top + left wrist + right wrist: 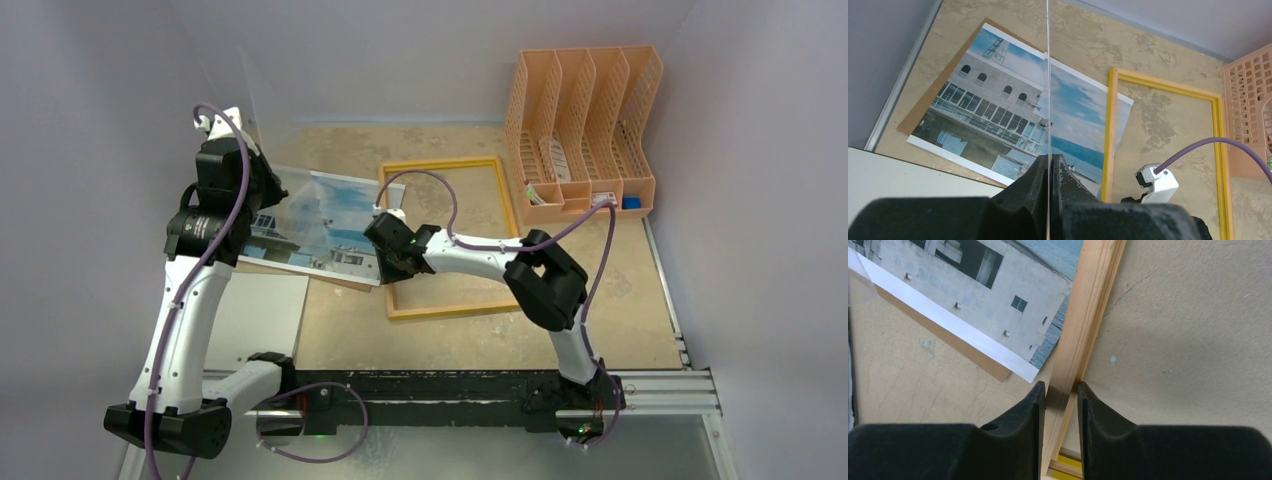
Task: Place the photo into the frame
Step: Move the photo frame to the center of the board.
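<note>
The frame (440, 165) is yellow, its side pale wood-grained. The photo (325, 225) shows a white building under blue sky, white-bordered. Mottled beige table (630, 300); peach lattice rack (580, 110); brown board (975, 356); clear pane (1047, 60).

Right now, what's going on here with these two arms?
The right gripper is shut on the left rail of the frame, and that rail overlaps the edge of the photo. The left gripper holds a thin clear sheet up off the table. The photo lies face up on a brown backing board, not yet in the frame.
</note>
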Robot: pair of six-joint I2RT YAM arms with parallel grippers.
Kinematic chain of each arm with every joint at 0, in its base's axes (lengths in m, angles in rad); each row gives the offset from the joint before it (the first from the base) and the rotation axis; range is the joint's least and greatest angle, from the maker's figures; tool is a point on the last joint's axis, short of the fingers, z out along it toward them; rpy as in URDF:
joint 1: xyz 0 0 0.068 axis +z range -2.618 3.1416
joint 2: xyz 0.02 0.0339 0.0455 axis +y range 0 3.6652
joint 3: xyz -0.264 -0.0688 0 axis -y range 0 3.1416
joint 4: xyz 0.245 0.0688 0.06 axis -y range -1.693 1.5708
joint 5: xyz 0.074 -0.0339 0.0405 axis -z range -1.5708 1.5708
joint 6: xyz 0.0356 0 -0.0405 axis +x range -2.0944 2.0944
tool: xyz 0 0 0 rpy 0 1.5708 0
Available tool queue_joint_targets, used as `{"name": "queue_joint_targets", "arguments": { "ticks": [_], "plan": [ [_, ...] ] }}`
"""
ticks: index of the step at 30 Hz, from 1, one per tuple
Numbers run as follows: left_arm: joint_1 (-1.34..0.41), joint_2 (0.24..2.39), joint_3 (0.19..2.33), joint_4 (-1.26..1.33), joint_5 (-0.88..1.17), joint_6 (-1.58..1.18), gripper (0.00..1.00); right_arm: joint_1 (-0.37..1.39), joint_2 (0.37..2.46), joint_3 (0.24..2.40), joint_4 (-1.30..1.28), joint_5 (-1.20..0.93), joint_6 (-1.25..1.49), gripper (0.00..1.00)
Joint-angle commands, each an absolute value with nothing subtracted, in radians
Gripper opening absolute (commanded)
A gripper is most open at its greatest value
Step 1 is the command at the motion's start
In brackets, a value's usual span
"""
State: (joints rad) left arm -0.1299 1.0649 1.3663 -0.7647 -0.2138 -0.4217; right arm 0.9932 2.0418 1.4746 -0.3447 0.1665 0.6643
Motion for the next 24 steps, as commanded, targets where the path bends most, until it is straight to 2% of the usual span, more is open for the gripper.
{"name": "queue_joint_targets", "arguments": {
  "ticks": [1,7,11,13,17,19,24],
  "plan": [
    [-0.124,1.052,1.368,-0.694,-0.176,-0.397,0.0,1.026,2.006,1.46,-0.304,0.084,0.751,0.2],
    [-0.124,1.067,1.37,-0.687,-0.113,-0.402,0.0,1.065,1.951,1.398,-0.205,0.027,0.83,0.18],
    [-0.124,1.079,1.375,-0.676,-0.083,-0.41,0.0,1.069,1.935,1.39,-0.128,-0.088,0.823,0.2],
    [-0.124,1.084,1.38,-0.672,-0.077,-0.413,0.0,1.068,1.933,1.386,-0.107,-0.146,0.84,0.27],
    [-0.124,1.096,1.402,-0.678,-0.084,-0.396,0.0,1.057,1.901,1.4,-0.118,-0.086,0.844,0.51],
    [-0.124,1.098,1.415,-0.683,-0.097,-0.376,0.0,1.029,1.859,1.373,-0.108,-0.063,0.84,0.55],
    [-0.124,1.108,1.459,-0.705,-0.095,-0.319,0.0,0.898,1.729,1.233,-0.012,-0.102,0.793,0.58]
  ]
}}
